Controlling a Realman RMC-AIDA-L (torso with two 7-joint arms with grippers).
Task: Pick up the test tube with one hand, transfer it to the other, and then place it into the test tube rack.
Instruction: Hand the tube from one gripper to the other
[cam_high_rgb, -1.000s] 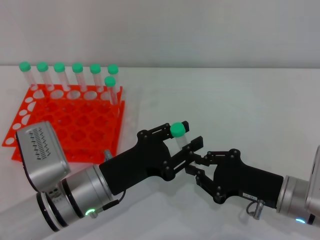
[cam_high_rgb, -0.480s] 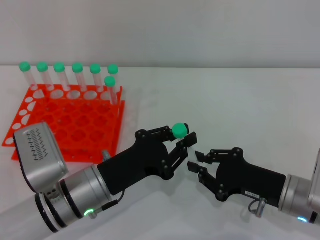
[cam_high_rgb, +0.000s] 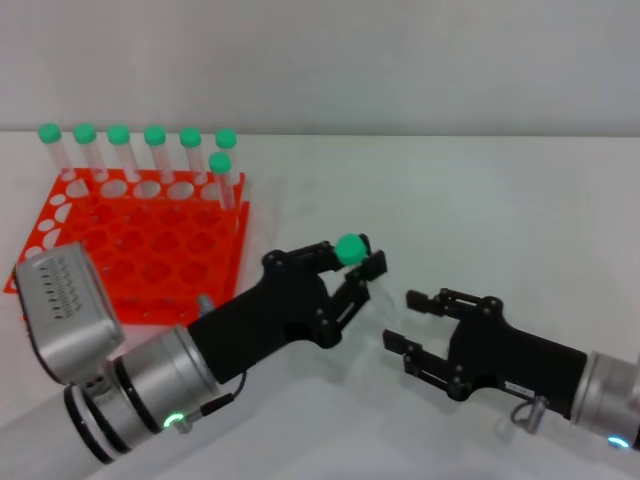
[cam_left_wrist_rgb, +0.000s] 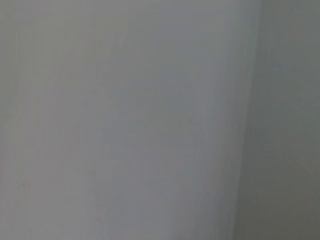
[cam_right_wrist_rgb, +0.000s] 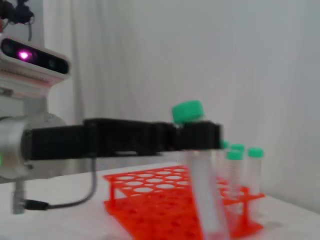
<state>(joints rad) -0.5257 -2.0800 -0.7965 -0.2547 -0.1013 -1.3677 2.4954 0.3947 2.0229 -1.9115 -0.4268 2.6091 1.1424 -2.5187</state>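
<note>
Handover stage, as I saw it from the control station. The left end effector (cam_high_rgb: 352, 268), on the green-lit wrist, was clamped on the test tube (cam_high_rgb: 351, 252) just below its green cap, holding it upright above the middle of the white desk (cam_high_rgb: 480, 200), toward the near edge. In the right wrist view the same tube (cam_right_wrist_rgb: 202, 185) hung from the black fingers (cam_right_wrist_rgb: 200, 136), its clear body pointing down and free of the desk.

The right end effector (cam_high_rgb: 412, 320), on the blue-lit arm, lay just beside the left one, nearer the right edge; its fingers were apart, clear of the tube and touching nothing.

The orange-red test tube rack (cam_high_rgb: 140, 250) stood toward the far left corner of the desk. Seven other green-capped tubes (cam_high_rgb: 137, 150) stood upright in it: six in the far row and one just in front of that row's right end. The left wrist view showed me only a plain grey surface.
</note>
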